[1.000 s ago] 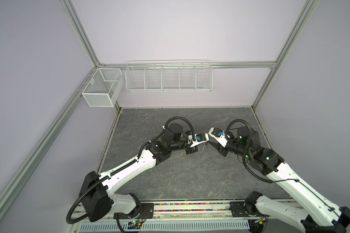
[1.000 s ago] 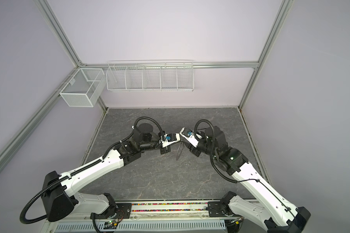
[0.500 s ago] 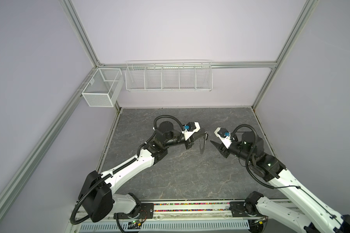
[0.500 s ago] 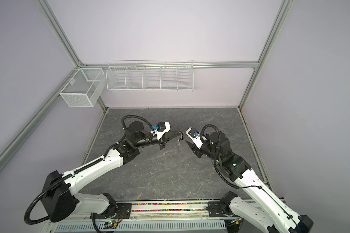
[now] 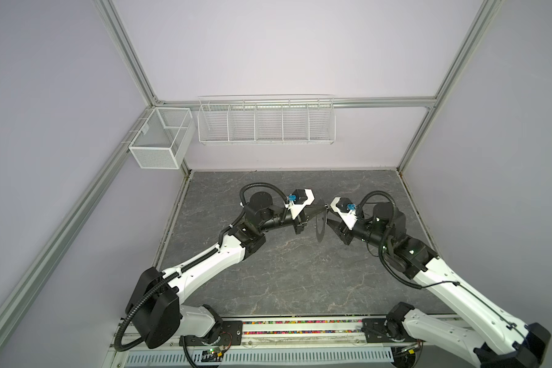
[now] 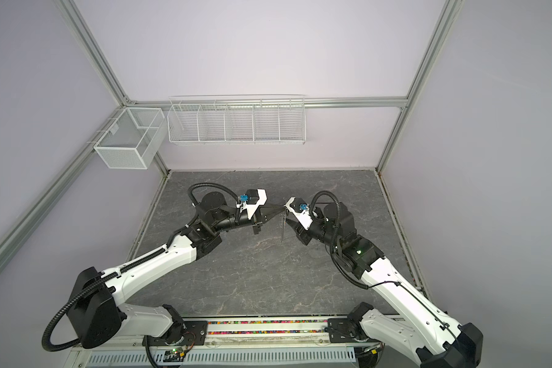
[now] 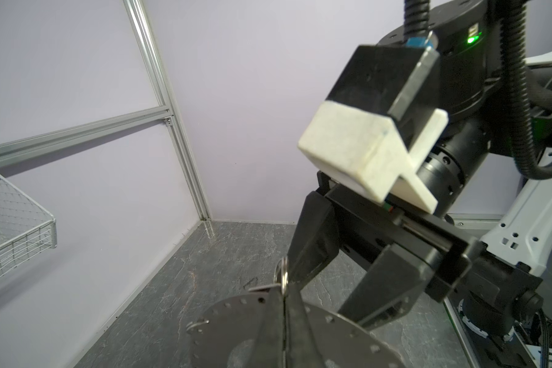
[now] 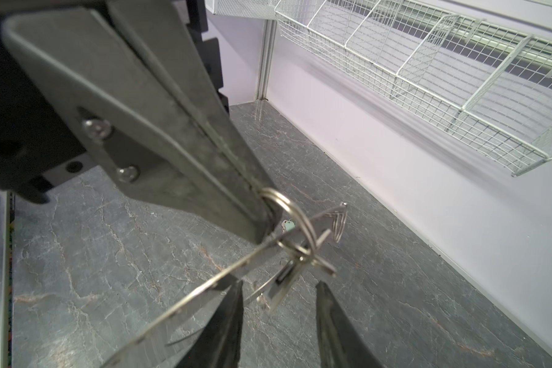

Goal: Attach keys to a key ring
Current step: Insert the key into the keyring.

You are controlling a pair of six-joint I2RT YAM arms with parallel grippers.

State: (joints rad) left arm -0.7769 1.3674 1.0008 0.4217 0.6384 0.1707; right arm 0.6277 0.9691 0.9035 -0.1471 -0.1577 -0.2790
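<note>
The key ring (image 5: pixel 320 225) is a flat grey disc hanging edge-on above the table, also visible in the other top view (image 6: pixel 282 227). My left gripper (image 7: pixel 284 298) is shut on a small wire loop (image 8: pixel 287 207) at the disc's rim (image 7: pixel 236 328). A silvery key with a black tag (image 8: pixel 282 283) dangles from the loops. It hangs between the fingers of my right gripper (image 8: pixel 278 310), which stands open around it without touching. A pale greenish tag (image 8: pixel 289 225) peeks past the left fingertip; whether it hangs or lies I cannot tell.
Both arms meet over the back middle of the grey stone-patterned table (image 5: pixel 284 280). A white wire rack (image 5: pixel 265 122) hangs on the back wall and a mesh basket (image 5: pixel 160 143) on the left wall. A rail with the arm bases (image 5: pixel 300 328) runs along the front edge.
The grippers parted, and the left one lifted the disc toward the back. The right gripper has since come back in to the disc, its jaws a little narrower.
</note>
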